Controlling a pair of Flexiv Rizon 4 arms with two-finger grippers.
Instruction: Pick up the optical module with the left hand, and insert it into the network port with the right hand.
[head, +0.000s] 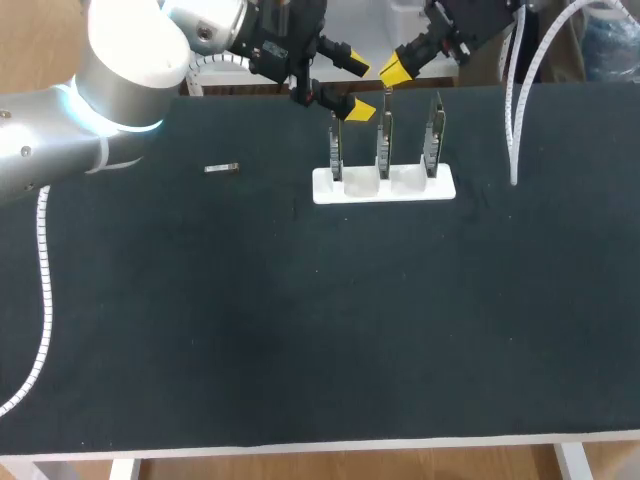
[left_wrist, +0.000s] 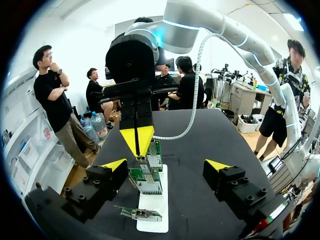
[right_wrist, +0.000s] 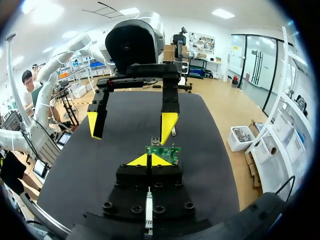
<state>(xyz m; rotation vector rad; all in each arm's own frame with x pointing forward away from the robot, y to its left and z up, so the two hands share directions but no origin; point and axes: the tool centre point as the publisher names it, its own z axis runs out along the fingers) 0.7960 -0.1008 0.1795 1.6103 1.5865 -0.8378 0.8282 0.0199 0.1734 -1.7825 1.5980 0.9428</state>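
One optical module (head: 221, 168), well apart from L gripper (head: 359, 85), spread wide, R gripper (head: 397, 70) tips pinched together

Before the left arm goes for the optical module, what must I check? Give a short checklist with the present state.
1. Left gripper open and empty: ok.
2. Optical module lies free on the table: ok.
3. Left gripper above the module: not ok, it hangs by the white holder.
4. Right gripper shut, off the way to the module: ok.
5. Boards stand in the holder: ok.
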